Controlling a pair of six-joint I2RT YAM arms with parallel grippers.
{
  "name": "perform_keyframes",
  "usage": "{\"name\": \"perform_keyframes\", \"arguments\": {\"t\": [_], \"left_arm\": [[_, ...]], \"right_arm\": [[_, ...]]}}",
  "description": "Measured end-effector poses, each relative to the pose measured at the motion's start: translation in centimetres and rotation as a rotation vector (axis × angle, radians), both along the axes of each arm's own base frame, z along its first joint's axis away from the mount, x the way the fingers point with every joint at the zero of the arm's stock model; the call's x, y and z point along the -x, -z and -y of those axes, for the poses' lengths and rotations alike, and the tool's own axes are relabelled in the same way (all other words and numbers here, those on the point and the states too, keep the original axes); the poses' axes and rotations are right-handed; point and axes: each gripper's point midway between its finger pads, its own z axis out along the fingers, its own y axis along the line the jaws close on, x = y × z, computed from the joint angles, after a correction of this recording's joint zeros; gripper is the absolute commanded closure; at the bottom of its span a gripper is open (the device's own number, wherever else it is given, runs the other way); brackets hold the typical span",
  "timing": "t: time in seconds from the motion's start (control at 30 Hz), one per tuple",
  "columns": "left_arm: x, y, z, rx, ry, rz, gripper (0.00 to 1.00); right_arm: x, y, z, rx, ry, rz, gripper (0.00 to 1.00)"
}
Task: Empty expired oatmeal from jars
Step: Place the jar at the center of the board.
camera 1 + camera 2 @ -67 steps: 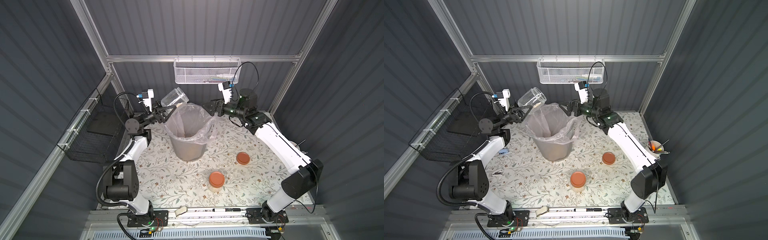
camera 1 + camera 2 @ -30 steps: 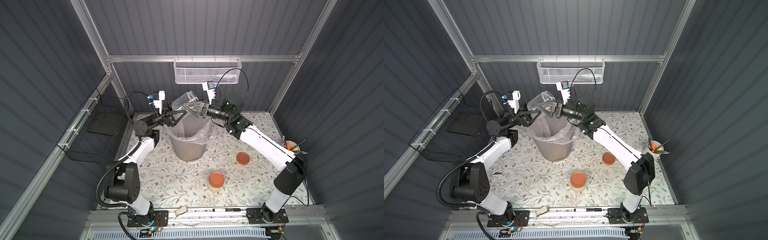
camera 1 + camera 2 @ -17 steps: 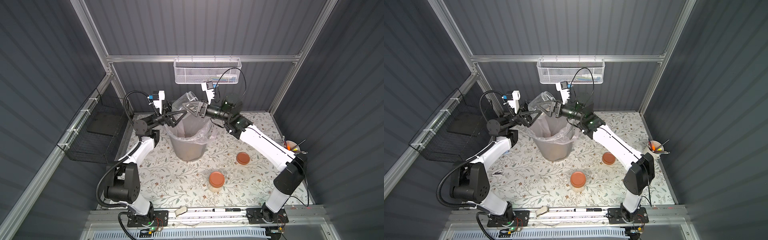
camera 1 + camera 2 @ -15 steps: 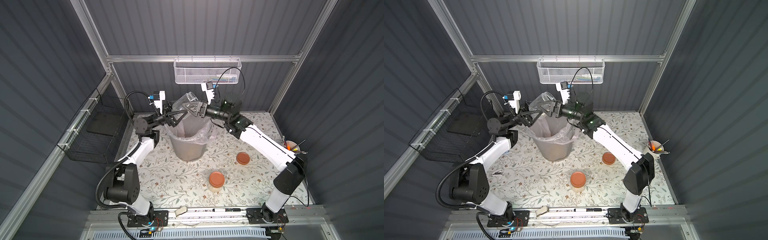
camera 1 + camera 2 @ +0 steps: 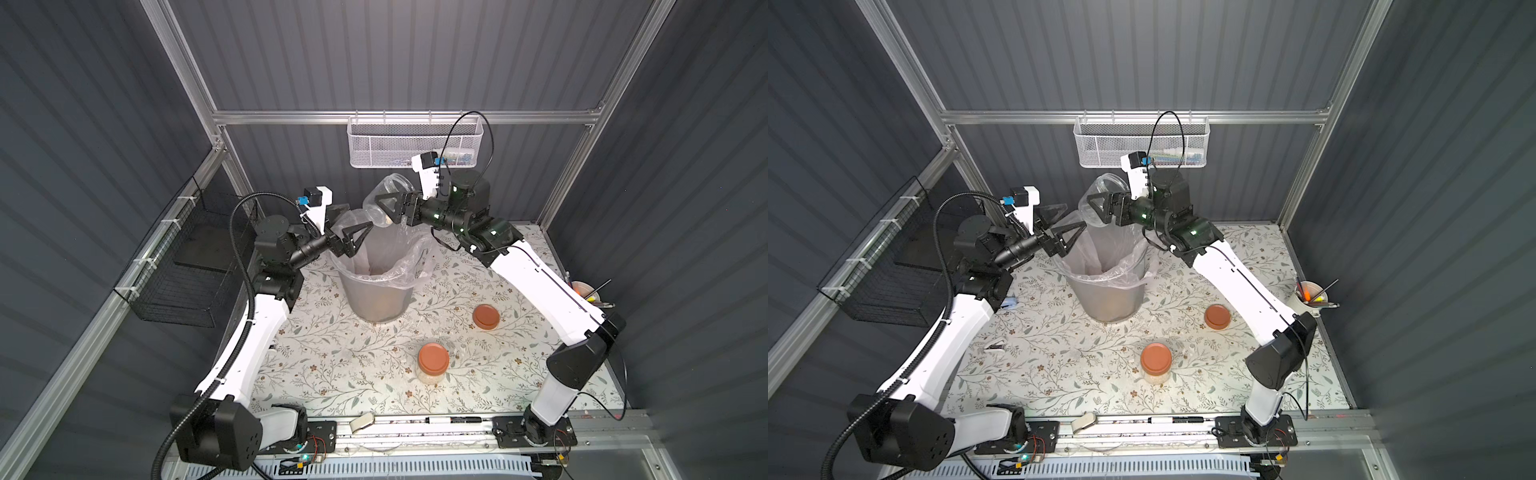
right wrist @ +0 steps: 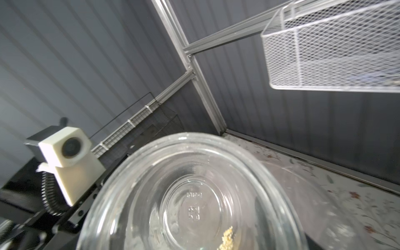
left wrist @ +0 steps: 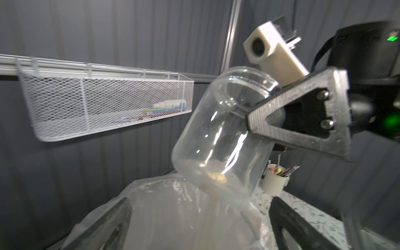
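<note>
My right claw (image 5: 380, 204) grasps the open jar (image 5: 390, 187), tilted neck-up over the bin (image 5: 376, 299) (a few oat flakes (image 7: 217, 176) cling inside); my left claw (image 5: 359, 215) hangs released alongside.

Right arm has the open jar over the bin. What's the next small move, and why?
Probably roll the right gripper so the open jar tips mouth-down over the lined bin. It holds the jar tilted neck-up, and a small clump of oatmeal sits at the low, closed end. The left gripper is open and clear of the jar.
</note>
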Motion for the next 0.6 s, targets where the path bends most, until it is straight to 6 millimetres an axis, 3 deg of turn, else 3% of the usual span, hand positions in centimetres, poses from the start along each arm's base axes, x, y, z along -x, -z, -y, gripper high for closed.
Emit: {"name": "perform_keyframes", "arguments": {"t": [0.1, 0.2, 0.43, 0.5, 0.6], "left_arm": [[-1.1, 0.2, -1.3, -0.082, -0.116, -0.01, 0.0], [-1.6, -0.3, -3.2, -0.163, -0.245, 0.016, 0.0], [0.7, -1.3, -8.4, -0.193, -0.54, 0.087, 0.0], [1.1, -1.2, -9.2, -0.191, -0.584, 0.089, 0.0], [1.0, -0.8, -10.0, -0.2, -0.632, 0.072, 0.0]], "right_arm": [[-1.3, 1.4, 2.3, 0.102, 0.097, -0.007, 0.74], [-2.4, 3.1, 5.9, 0.23, 0.212, -0.027, 0.73], [-2.3, 5.3, 18.6, 0.445, 0.519, -0.082, 0.73], [-2.2, 6.8, 21.8, 0.489, 0.601, -0.109, 0.72], [-2.3, 11.7, 25.1, 0.561, 0.68, -0.18, 0.68]]}}
